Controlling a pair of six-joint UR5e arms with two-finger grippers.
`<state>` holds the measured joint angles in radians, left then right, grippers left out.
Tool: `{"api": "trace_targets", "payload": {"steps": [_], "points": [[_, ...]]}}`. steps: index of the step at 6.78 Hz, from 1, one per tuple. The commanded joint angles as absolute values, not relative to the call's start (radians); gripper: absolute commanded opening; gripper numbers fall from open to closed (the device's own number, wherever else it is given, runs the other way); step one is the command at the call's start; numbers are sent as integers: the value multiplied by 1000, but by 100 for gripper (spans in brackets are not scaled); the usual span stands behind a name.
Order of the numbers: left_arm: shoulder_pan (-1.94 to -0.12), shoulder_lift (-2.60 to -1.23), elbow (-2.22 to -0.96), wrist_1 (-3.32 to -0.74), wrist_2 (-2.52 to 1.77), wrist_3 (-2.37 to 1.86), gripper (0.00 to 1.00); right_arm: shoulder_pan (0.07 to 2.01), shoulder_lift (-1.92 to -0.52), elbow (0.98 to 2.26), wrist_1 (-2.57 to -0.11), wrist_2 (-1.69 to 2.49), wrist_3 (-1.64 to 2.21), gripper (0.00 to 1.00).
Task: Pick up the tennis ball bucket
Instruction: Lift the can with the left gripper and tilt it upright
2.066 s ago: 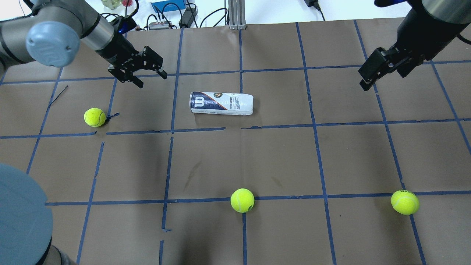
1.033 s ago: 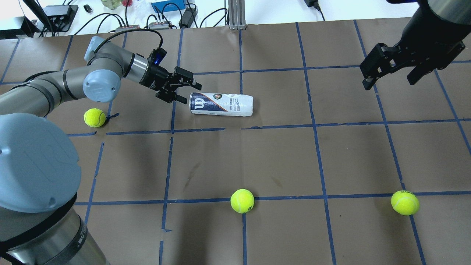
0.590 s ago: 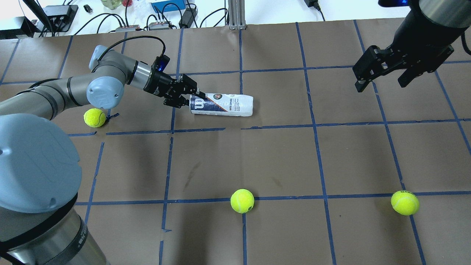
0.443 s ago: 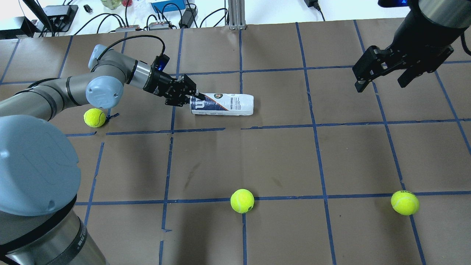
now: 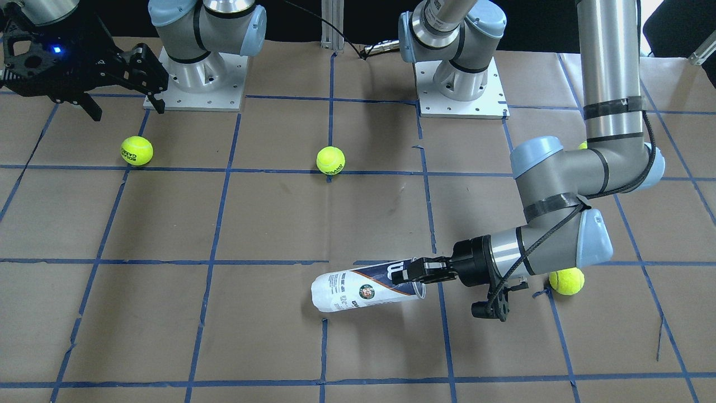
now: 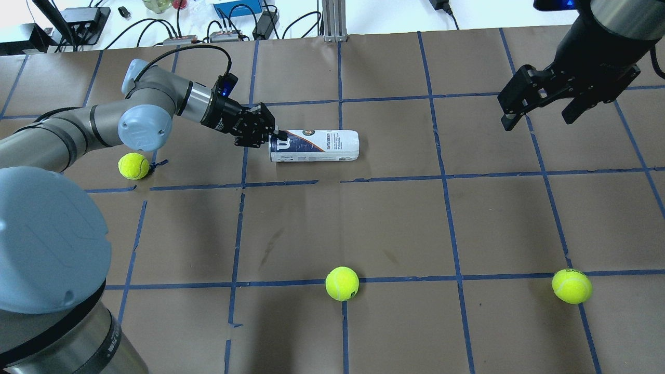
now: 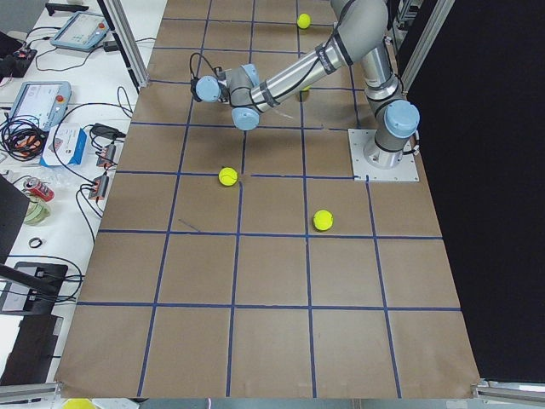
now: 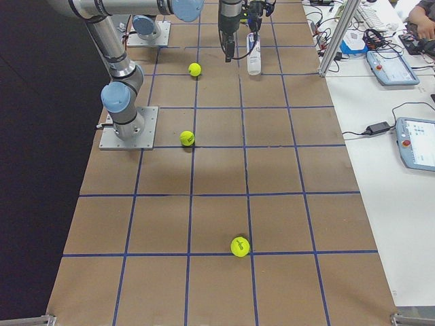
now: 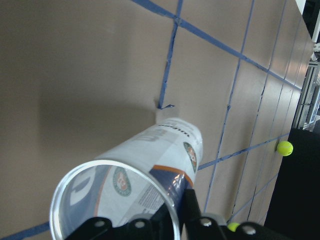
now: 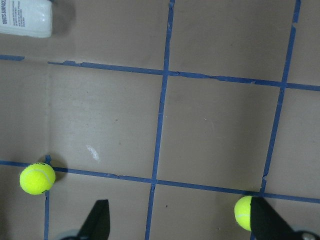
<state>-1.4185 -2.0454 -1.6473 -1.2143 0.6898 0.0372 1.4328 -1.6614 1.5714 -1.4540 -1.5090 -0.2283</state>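
Note:
The tennis ball bucket is a clear can with a white and navy label, lying on its side on the brown table. It also shows in the front view. My left gripper is shut on the rim of its open end, one finger outside the wall. In the front view the held end looks slightly raised and the closed end rests on the table. My right gripper is open and empty, high at the far right. Its wrist view shows the can's closed end.
Five loose tennis balls lie on the table, among them one near my left arm, one at front centre, one at front right. Cables and boxes line the table's far edge. Blue tape marks a grid.
My left arm swung down and right to the can's open end and closed on its rim. The can shifted slightly. My right gripper barely moved.

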Motion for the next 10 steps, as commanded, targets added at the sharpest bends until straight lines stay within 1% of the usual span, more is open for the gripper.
{"api": "trace_targets", "payload": {"steps": [1,2,3,4,5,6,7,9,10], "points": [[-1433,-1933,-1632,-1209,748,-137,0,1457,-1663,1568,-1454,-1558,-128,100],[-1439,-1889,-1617,-1198,866,-179,0,1520,-1660,1565,-1457,-1562,-64,100],[-1471,-1855,-1562,-1210,1043,-169,0,1585,-1619,1553,-1466,-1563,-19,100],[-1544,-1855,-1492,-1225,1263,-158,0,1632,-1582,1499,-1463,-1563,-17,100],[-1608,-1867,-1415,-1311,1433,-106,0,1637,-1536,1447,-1459,-1563,-20,100],[-1615,-1879,-1338,-1395,1551,-15,0,1637,-1522,1430,-1459,-1562,-24,100],[-1617,-1909,-1292,-1411,1598,44,0,1638,-1522,1431,-1462,-1546,-23,100],[-1617,-1975,-1282,-1340,1628,107,0,1638,-1514,1434,-1460,-1557,-26,100],[-1614,-1973,-1287,-1336,1628,109,0,1640,-1509,1443,-1471,-1551,-28,100]]}}
